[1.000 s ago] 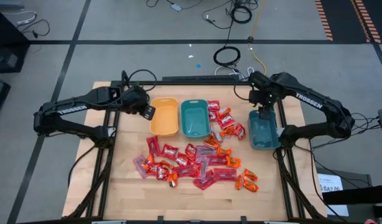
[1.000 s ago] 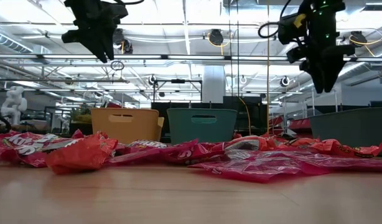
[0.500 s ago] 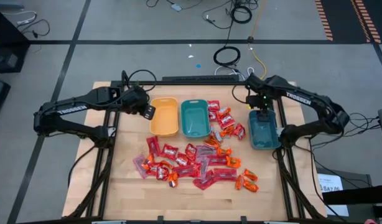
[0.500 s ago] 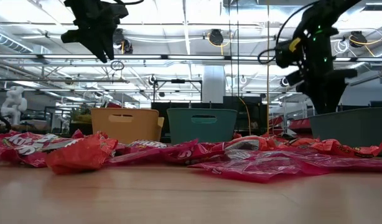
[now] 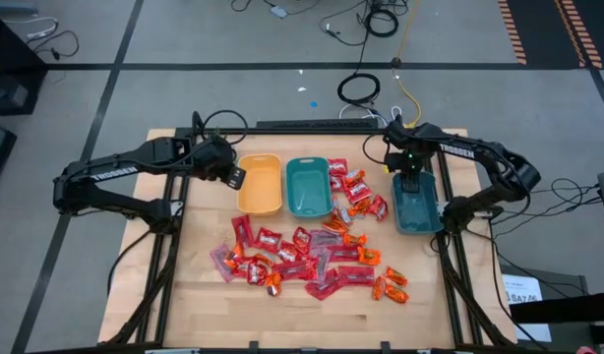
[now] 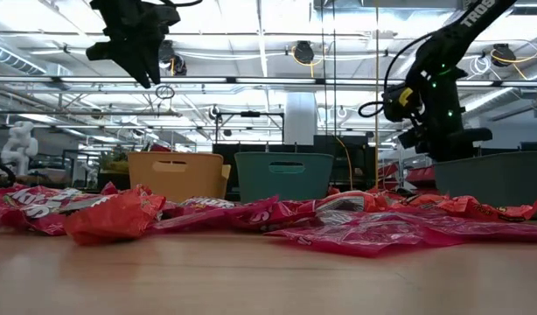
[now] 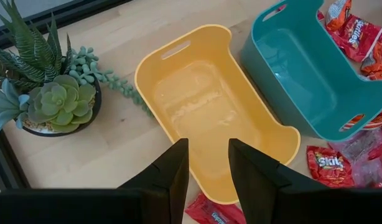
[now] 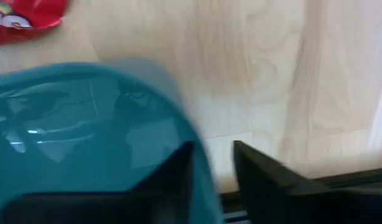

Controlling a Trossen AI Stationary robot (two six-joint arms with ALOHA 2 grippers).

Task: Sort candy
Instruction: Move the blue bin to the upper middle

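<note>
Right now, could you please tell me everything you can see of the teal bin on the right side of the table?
The right teal bin is a glossy, plastic-looking oblong tub with rounded corners and a raised rim. It stands upright near the table's right edge, apart from the other teal bin. No candy shows inside it. The right hand is at its far end, one finger inside the wall and the other outside. Red candy lies just beside its left wall.

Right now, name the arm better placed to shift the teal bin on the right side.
Right. The right gripper is down at the far rim of the right-hand teal bin, fingers straddling its wall. The left gripper hangs beside the yellow bin, across the table.
</note>
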